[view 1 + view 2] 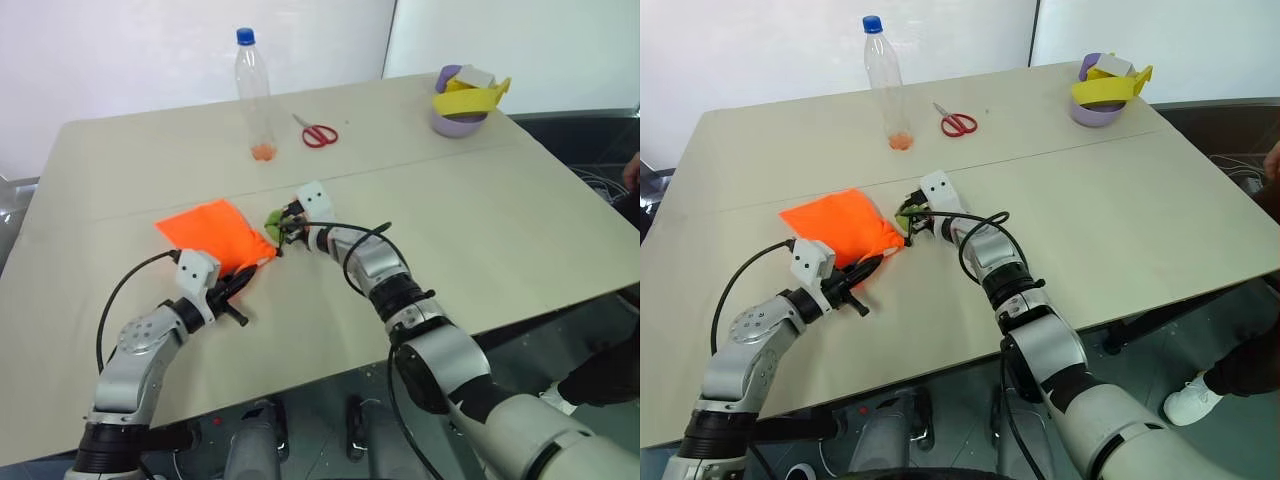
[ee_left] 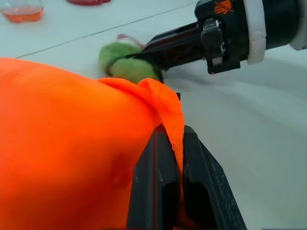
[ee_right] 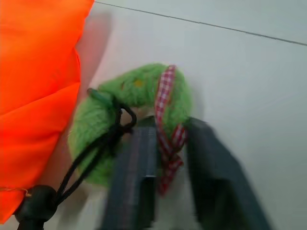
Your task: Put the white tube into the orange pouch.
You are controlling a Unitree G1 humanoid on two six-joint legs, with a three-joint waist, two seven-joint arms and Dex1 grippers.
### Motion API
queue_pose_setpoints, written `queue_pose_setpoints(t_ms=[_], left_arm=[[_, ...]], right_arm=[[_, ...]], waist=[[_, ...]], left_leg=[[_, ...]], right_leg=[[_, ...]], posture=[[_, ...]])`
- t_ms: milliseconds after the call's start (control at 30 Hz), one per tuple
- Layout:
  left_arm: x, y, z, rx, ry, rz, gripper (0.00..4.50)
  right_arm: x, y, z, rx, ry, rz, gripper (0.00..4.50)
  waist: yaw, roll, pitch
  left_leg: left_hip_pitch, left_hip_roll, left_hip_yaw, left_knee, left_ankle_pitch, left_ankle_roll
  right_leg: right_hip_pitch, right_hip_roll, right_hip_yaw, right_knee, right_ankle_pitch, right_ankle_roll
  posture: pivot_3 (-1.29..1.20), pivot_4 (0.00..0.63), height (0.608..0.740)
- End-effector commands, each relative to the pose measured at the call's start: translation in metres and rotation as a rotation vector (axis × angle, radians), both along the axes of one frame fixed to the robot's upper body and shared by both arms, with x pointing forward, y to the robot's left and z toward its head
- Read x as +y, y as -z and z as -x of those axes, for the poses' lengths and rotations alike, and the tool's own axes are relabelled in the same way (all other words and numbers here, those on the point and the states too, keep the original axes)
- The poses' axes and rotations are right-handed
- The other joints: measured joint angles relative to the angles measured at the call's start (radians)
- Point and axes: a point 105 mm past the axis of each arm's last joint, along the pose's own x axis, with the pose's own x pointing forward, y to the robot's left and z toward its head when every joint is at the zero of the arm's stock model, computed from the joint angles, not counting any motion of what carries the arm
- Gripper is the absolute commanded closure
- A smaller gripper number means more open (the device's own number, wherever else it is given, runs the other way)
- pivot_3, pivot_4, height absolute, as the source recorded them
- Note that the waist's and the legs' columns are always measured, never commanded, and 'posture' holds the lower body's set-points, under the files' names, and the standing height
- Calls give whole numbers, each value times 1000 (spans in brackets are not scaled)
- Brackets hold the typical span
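Note:
The orange pouch (image 1: 212,230) lies flat on the beige table, left of centre. My left gripper (image 2: 171,132) is shut on the near corner of its fabric. The pouch's black cord ends in a fuzzy green tag (image 3: 136,88) with a red checked ribbon, lying just right of the pouch. My right gripper (image 3: 165,127) reaches in low from the right and is closing on that tag, with the ribbon between its fingers. The white tube is out of view.
A tall clear bottle with a blue cap (image 1: 254,95) stands at the back, with red scissors (image 1: 319,134) to its right. A purple bowl (image 1: 458,122) holding yellow material sits at the far right corner. A person's shoe (image 1: 1193,400) shows beyond the table's right edge.

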Motion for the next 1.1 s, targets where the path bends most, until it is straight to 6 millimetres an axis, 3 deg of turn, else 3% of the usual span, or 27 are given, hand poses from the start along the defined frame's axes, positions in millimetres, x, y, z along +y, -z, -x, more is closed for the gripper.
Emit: queue_pose_setpoints(t_ms=[33, 200, 267, 400, 567, 733, 867, 933, 1033, 1100], left_arm=[[-2, -11, 0, -26, -4, 24, 4500], [-1, -14, -2, -2, -5, 78, 4500], [-3, -18, -1, 8, 23, 134, 4500], [-2, -22, -1, -2, 38, 136, 2833], [1, -20, -2, -6, 48, 99, 251], [2, -32, -2, -45, 88, 90, 251], [-4, -50, 2, -66, 188, 111, 251], [-4, -69, 0, -74, 228, 174, 251], [0, -89, -12, -113, 213, 206, 251], [2, -88, -27, -119, 168, 152, 251]], right_arm=[[-1, -19, -3, -30, 7, -64, 4455], [-23, -30, -3, -45, 46, -97, 4455], [-39, -46, 1, -96, 51, -101, 4455], [-63, -67, 15, -133, 62, -116, 4500], [-89, -90, 28, -170, 99, -88, 4500], [-101, -111, 34, -207, 105, -103, 4500], [-108, -128, 36, -245, 77, -134, 4500], [-106, -135, 39, -258, 39, -167, 4500], [-101, -140, 44, -268, -7, -193, 4500], [-100, -140, 46, -269, -19, -201, 4500]], waist=[[0, 0, 0], [3, 0, 0], [5, 0, 0], [2, 0, 0], [1, 0, 0], [0, 0, 0], [7, 0, 0], [7, 0, 0], [4, 0, 0], [4, 0, 0]], left_leg=[[0, 0, 0, 0, 0, 0], [0, 0, 0, 0, 0, 0], [0, 0, 0, 0, 0, 0], [-1, -1, -1, 1, 0, 0], [0, -1, -2, 0, 0, 0], [0, 0, -3, -2, 0, 0], [-2, 12, 5, -12, 0, 0], [0, 14, 13, -14, 0, 0], [0, 13, 12, -14, 0, 0], [2, 13, 12, -13, 0, 0]], right_leg=[[0, 0, 0, 0, 0, 0], [0, 0, 0, 0, 0, 0], [0, -1, 0, 0, 0, 0], [-1, -1, 0, 0, 0, 0], [-1, 0, 0, 1, 0, 0], [-2, 1, 0, -1, 1, -2], [-1, 6, -1, -14, 8, -5], [-3, 7, -2, -13, 8, -5], [-4, 7, -2, -13, 8, -6], [-3, 7, -2, -12, 8, -6]], posture=[[0, 150, 740], [0, 150, 740], [0, 150, 740], [0, 150, 740], [0, 150, 740], [0, 150, 740], [0, 150, 740], [0, 150, 740], [0, 150, 740], [0, 150, 740]])
